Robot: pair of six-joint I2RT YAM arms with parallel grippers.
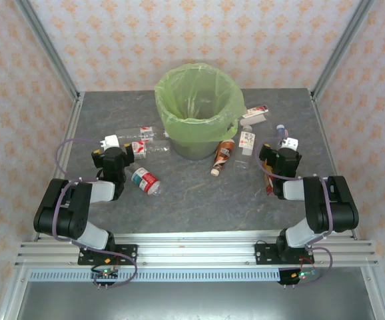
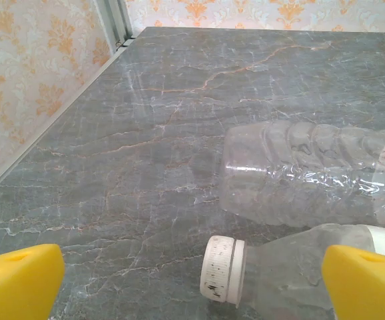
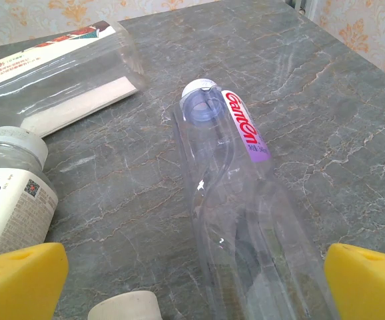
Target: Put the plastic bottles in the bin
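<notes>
The bin point(image 1: 199, 110) stands at the back of the grey table point(image 1: 199, 207), and its green bag point(image 1: 179, 123) is open at the top. The plastic bottles point(image 1: 144, 180) lie flat on the table around it: 3 on the left side, a brown bottle point(image 1: 224, 155) near the front of the bin, and more on the right side. The left gripper point(image 2: 192, 287) is open wide and holds nothing. Its yellow pads point(image 2: 19, 280) sit far apart, low over a white-capped bottle point(image 2: 286, 267), with a crushed clear bottle point(image 2: 306, 167) just behind it. The right gripper point(image 3: 196, 287) is open wide too and holds nothing, and a bottle with a purple label point(image 3: 239, 200) lies on the table between its pads. I think these bottles are empty, so they are very light. The sides look thin and soft and will squash in a squeeze. They are smooth and round, so they can slip or roll away. I would grab each 1 across the fat middle, with 1 pad on each side, and squeeze gently. The part near the cap is harder but thin, so it is easier to miss.
</notes>
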